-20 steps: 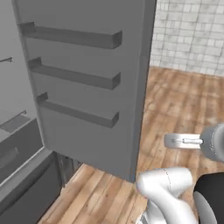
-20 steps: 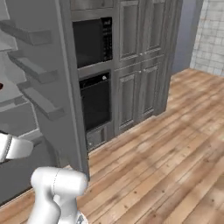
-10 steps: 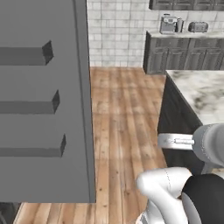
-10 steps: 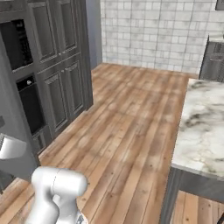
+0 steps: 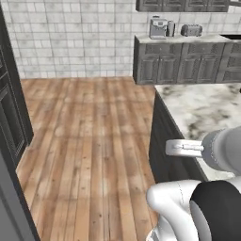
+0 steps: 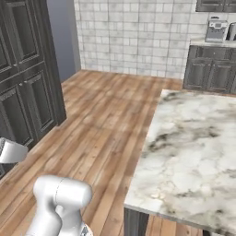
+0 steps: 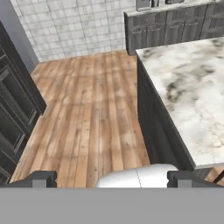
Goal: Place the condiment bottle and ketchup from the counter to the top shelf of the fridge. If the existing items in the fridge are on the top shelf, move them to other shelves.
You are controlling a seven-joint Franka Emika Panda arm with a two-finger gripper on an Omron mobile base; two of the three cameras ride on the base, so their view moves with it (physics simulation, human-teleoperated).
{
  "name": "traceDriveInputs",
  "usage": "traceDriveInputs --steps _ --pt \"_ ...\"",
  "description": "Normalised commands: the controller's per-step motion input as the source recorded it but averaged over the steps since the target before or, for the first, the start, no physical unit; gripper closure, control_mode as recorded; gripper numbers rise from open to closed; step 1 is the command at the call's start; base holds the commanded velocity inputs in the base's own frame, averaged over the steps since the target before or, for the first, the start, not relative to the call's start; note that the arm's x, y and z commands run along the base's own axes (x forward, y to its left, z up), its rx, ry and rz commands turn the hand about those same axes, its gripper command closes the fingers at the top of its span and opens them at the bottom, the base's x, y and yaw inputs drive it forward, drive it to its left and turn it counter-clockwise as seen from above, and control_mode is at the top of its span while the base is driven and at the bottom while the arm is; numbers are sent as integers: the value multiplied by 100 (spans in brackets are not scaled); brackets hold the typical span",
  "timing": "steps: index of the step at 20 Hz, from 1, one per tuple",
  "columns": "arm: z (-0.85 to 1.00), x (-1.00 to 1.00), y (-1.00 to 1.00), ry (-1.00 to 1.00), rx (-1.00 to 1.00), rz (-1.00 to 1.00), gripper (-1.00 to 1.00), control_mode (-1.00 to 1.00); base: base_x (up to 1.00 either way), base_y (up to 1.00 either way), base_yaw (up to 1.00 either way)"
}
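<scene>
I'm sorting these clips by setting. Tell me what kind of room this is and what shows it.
A rendered home kitchen, most likely. A marbled stone counter stands on dark base units over a wooden plank floor. Against the tiled back wall, dark cabinets carry a coffee machine and a toaster.

The marbled stone counter (image 6: 193, 152) stands on dark cabinets over a wooden plank floor (image 5: 94, 141), and its visible white-and-grey top carries no object. At the far tiled wall a short counter (image 5: 188, 40) on dark cabinets carries a coffee machine (image 5: 160, 27) and, beside it, a toaster (image 5: 190, 30)
</scene>
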Motion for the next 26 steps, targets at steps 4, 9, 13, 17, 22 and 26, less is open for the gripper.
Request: traceDriveInputs --steps 4,9,13,17,22,26 --pt "0 0 0 0 0 0 -100 100 100 -19 -1" --pt "0 0 0 0 0 0 -100 100 100 19 -2" --pt "0 0 0 0 0 0 -100 100 100 42 0" --pt "0 0 0 0 0 0 -100 100 100 -3 -3" --pt "0 0 0 0 0 0 -100 100 100 -22 -3" --pt "0 0 0 0 0 0 -100 100 100 -30 -1"
